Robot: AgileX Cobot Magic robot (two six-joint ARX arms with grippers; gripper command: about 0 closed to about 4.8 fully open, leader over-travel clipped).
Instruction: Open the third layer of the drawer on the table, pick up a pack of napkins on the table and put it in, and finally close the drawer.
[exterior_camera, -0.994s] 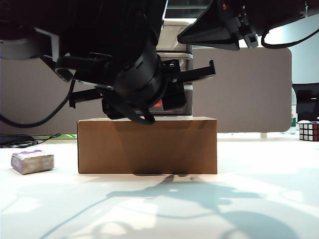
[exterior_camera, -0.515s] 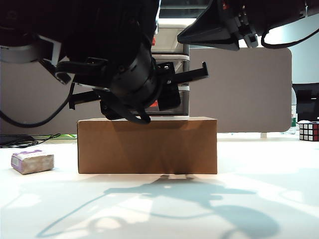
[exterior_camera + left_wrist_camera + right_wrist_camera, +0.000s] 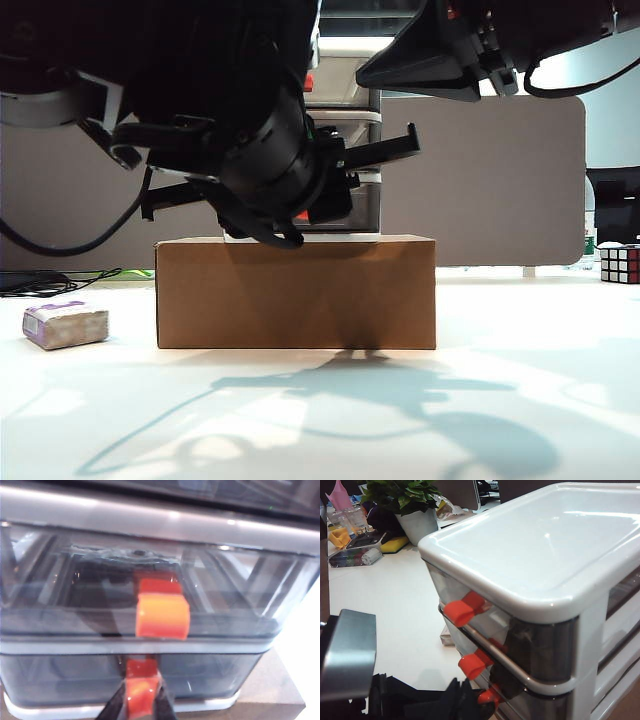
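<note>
Pinching third layer's handle (lowest): left hand.

Smoky three-tier drawer atop the box, third layer shut (red-orange handle); pack of napkins well left.

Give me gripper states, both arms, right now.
Left gripper: shut on the third layer's handle, at the drawer front.
Right gripper: shut, holding nothing.
</note>
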